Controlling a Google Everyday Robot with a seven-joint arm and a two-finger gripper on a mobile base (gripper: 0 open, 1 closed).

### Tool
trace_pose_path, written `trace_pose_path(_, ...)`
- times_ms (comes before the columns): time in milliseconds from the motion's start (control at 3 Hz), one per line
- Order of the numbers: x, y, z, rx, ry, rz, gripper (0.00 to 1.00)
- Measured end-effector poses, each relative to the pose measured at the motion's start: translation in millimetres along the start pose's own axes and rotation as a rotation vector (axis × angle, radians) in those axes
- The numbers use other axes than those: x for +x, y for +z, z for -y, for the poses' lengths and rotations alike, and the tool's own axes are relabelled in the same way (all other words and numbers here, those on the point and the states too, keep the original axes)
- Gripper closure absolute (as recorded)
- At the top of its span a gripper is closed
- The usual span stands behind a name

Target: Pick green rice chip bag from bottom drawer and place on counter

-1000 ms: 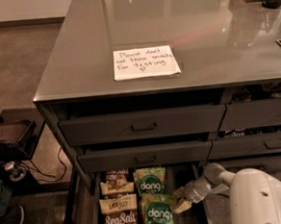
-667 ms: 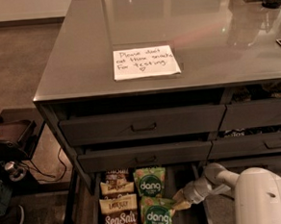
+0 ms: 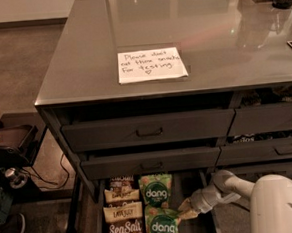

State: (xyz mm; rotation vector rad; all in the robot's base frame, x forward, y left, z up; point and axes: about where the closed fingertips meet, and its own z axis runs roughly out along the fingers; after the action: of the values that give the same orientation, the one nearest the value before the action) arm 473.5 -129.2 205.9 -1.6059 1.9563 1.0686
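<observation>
Your robot's hand (image 3: 185, 214) sits low inside the open bottom drawer (image 3: 188, 184), at the upper right corner of the nearer green rice chip bag (image 3: 162, 227). Its white arm (image 3: 226, 185) reaches in from the right. The hand has just closed, its fingers pinching that corner of the bag.

A second green bag (image 3: 156, 189) lies directly behind the first, the two forming the right-hand row. Brown snack bags (image 3: 122, 213) fill the row to their left. Above the drawer, the desk (image 3: 220, 38) carries a white handwritten note (image 3: 151, 65), with bare glossy surface to either side of it.

Expect the bag to weigh almost nothing. It looks like puffed foil-type film, which is likely to be slick, crinkly and quick to buckle or slide under a pinch. The chips inside would probably crack if you squeezed the belly of the bag.

Your best hold is likely the flat crimped seam along the top edge, close to the corner where the hand now sits, since the film there is doubled and stiffer. Take it square, because the neighbouring bags lie touching it and could lift along with it.
</observation>
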Motion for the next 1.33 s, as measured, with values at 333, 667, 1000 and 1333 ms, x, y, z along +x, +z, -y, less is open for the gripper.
trace_pose_path(333, -17.5, -14.8, -8.6, 0.029, -0.058, 0.016, 1.0)
trace_pose_path(667, -42.9, -51.9, -21.4, 0.112, -0.175, 0.023, 1.0)
trace_pose_path(1000, -85.3, -108.3, -42.7, 0.231, -0.319, 0.01, 1.0)
trace_pose_path(1333, -135.6, -166.9, -69.3, 0.333, -0.449, -0.025, 1.0)
